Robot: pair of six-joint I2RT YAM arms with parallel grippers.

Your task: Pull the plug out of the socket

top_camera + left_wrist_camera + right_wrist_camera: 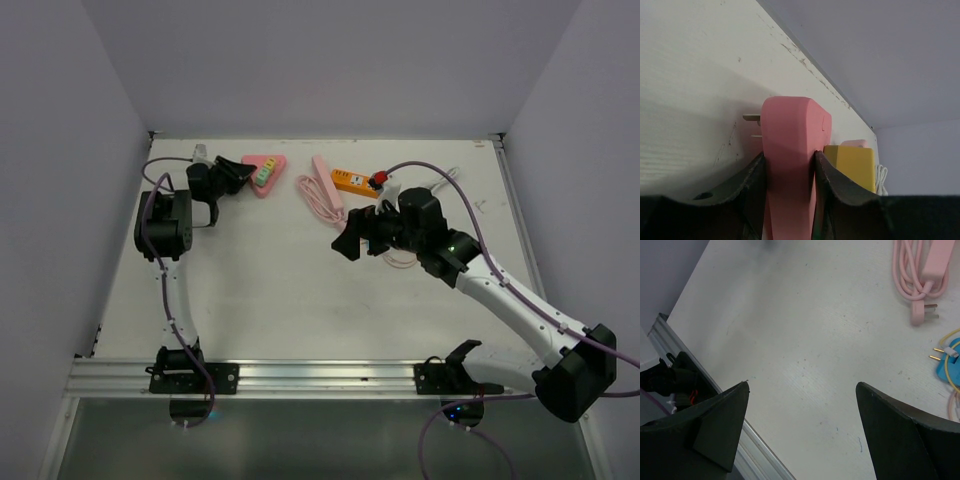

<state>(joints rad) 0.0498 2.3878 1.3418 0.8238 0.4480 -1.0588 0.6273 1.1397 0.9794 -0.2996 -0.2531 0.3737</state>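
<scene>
A pink triangular socket block lies at the back left of the table, with a small green-yellow plug seated on its top. My left gripper is shut on the block's left corner. In the left wrist view both fingers press the sides of the pink block, and two metal prongs stick out on its left. My right gripper hovers over the middle of the table, open and holding nothing.
A pink power strip with a coiled cord lies at the back centre, beside an orange socket box. A blue plug with yellow cable lies under the right arm. The back wall stands close behind the left gripper.
</scene>
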